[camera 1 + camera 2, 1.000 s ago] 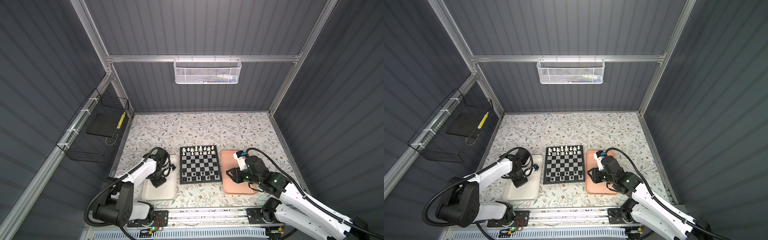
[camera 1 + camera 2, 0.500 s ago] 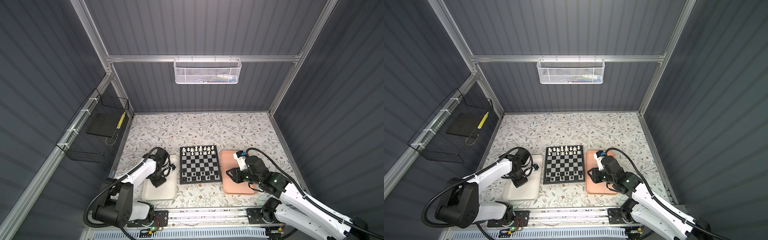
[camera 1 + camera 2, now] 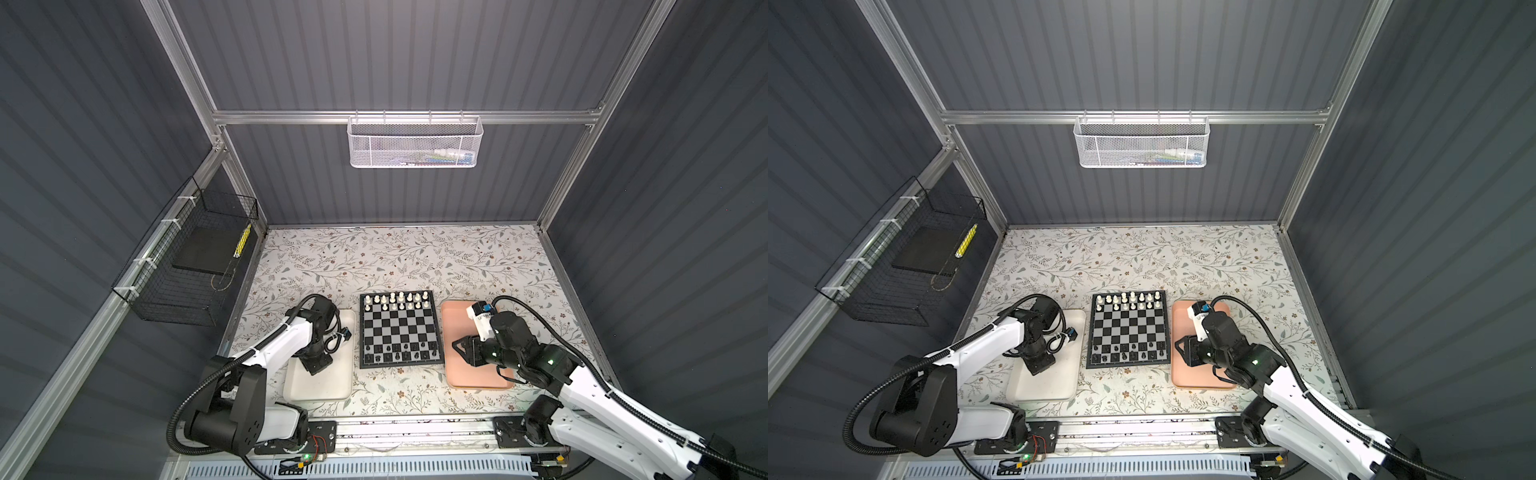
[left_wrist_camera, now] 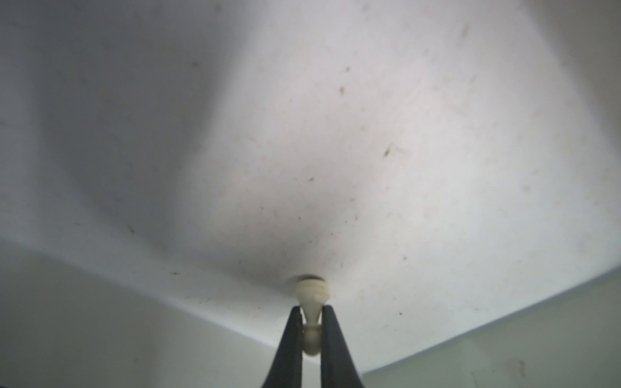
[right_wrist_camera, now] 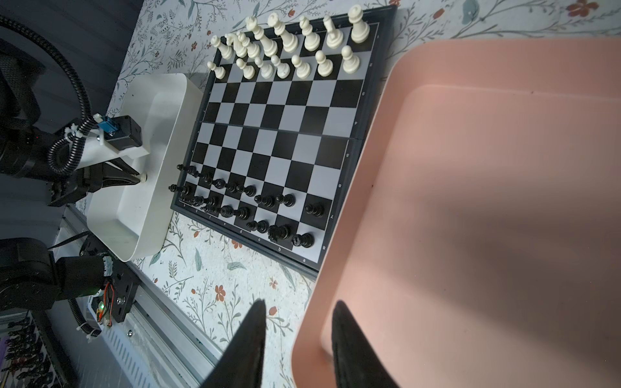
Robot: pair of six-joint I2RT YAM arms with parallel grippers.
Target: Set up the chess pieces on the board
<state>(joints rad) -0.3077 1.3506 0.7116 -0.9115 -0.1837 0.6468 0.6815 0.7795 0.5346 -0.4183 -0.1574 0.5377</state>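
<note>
The board (image 3: 399,328) lies mid-table in both top views, between a white tray (image 3: 328,386) and a pink tray (image 3: 478,378). Cream-white chess pieces (image 5: 285,43) fill its two far rows and black ones (image 5: 242,198) stand in its two near rows. My left gripper (image 4: 311,307) points down into the white tray (image 4: 369,151), shut on a cream-white pawn (image 4: 312,292) whose base touches the tray floor. Over the pink tray's (image 5: 487,201) near corner by the board, my right gripper (image 5: 300,304) stands open and holds nothing.
A white mesh basket (image 3: 413,141) hangs on the back wall and a black wire basket (image 3: 195,257) on the left wall. The arms' mounting rail (image 3: 415,430) runs along the table's front edge. Floral tabletop (image 3: 399,257) stretches behind the board.
The left gripper's jaws have closed onto the cream-white pawn in the white tray. Neither arm has visibly shifted, and the right gripper stays as it was.
</note>
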